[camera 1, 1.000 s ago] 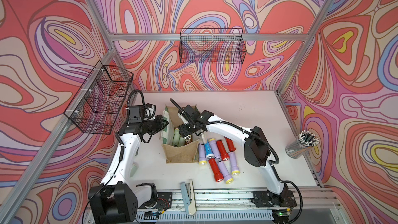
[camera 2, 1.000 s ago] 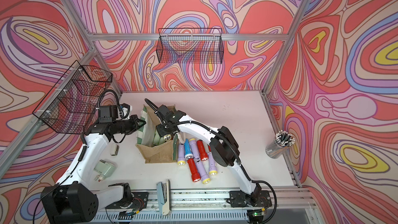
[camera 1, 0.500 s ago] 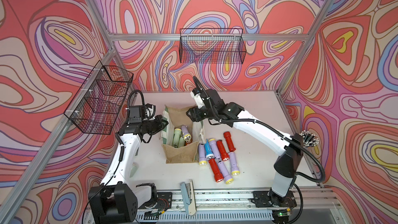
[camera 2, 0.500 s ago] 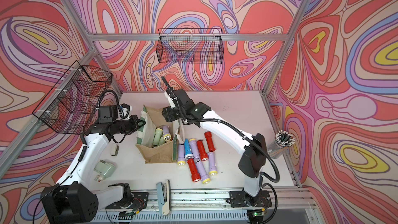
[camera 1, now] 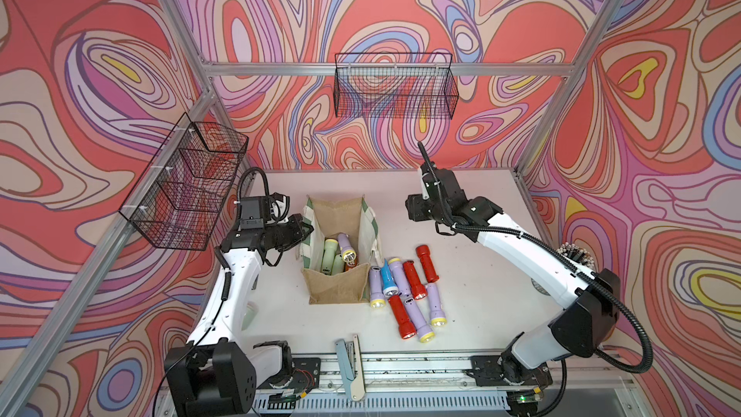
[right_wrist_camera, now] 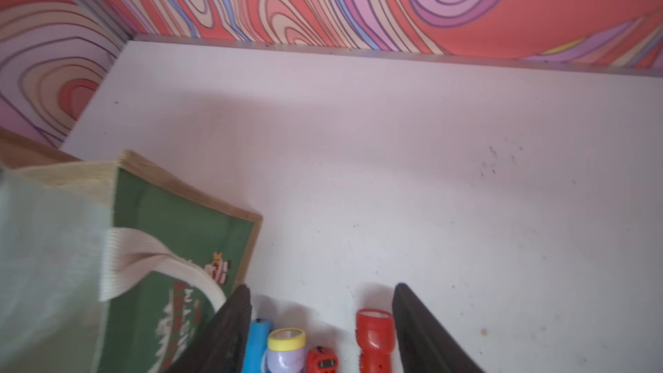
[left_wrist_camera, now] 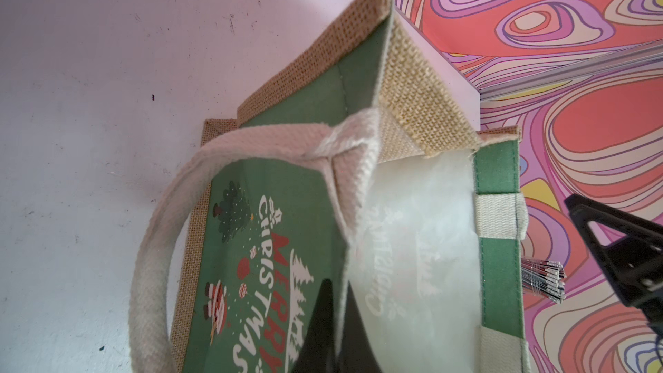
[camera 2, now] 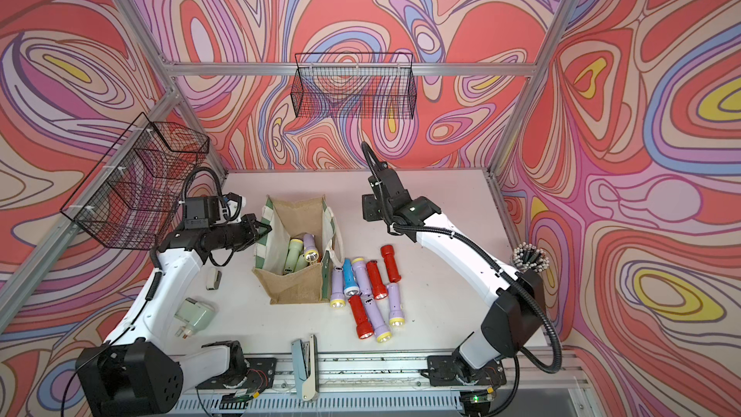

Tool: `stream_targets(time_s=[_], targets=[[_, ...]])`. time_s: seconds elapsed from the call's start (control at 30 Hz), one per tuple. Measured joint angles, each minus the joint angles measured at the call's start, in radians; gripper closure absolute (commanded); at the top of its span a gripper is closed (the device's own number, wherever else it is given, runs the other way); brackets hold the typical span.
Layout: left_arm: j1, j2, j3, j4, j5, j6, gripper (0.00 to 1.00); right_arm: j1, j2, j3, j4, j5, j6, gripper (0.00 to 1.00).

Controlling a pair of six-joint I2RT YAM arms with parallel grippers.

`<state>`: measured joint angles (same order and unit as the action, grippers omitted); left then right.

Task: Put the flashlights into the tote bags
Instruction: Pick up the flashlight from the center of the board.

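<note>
The tote bag [camera 1: 337, 290] [camera 2: 294, 288] stands open at the table's middle, with pale green, lilac and orange-red flashlights [camera 1: 339, 252] inside. Several more flashlights [camera 1: 403, 294] [camera 2: 371, 292] lie on the table just right of it. My left gripper [camera 1: 304, 230] [left_wrist_camera: 337, 290] is shut on the rim of the bag's left side panel [left_wrist_camera: 287, 209]. My right gripper [right_wrist_camera: 321, 287] is open and empty, raised to the right of the bag. Far below it on the table lie a red flashlight [right_wrist_camera: 375, 335], a lilac one [right_wrist_camera: 287, 349] and a blue one [right_wrist_camera: 256, 346].
Black wire baskets hang on the back wall [camera 1: 395, 86] and the left wall [camera 1: 188, 186]. A cup of sticks [camera 1: 575, 254] stands at the right edge. A stapler-like tool [camera 1: 349, 363] lies at the front edge, and a pale green object [camera 2: 196, 314] lies by my left arm.
My right gripper has come up out of the bag and swung away to the right, empty. A lilac flashlight now lies in the bag. The left gripper has not moved.
</note>
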<state>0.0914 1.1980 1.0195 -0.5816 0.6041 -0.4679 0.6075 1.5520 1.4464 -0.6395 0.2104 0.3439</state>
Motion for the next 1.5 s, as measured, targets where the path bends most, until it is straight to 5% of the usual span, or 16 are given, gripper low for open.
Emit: stream_targets(time_s=[0.33,0.77,1.5], targets=[[0.0,0.0,0.0,0.0,0.0,0.0,1.0,-0.071,-0.082,-0.249,-0.09,-0.039,0.069,0.33],[0.0,0.0,0.0,0.0,0.001,0.0,1.0,-0.071,-0.144,-0.592,0.064,-0.183,0.092,0.35],[0.0,0.003,0.0,0.0,-0.001,0.0,1.0,-0.071,0.064,-0.584,0.174,-0.229,0.053,0.44]])
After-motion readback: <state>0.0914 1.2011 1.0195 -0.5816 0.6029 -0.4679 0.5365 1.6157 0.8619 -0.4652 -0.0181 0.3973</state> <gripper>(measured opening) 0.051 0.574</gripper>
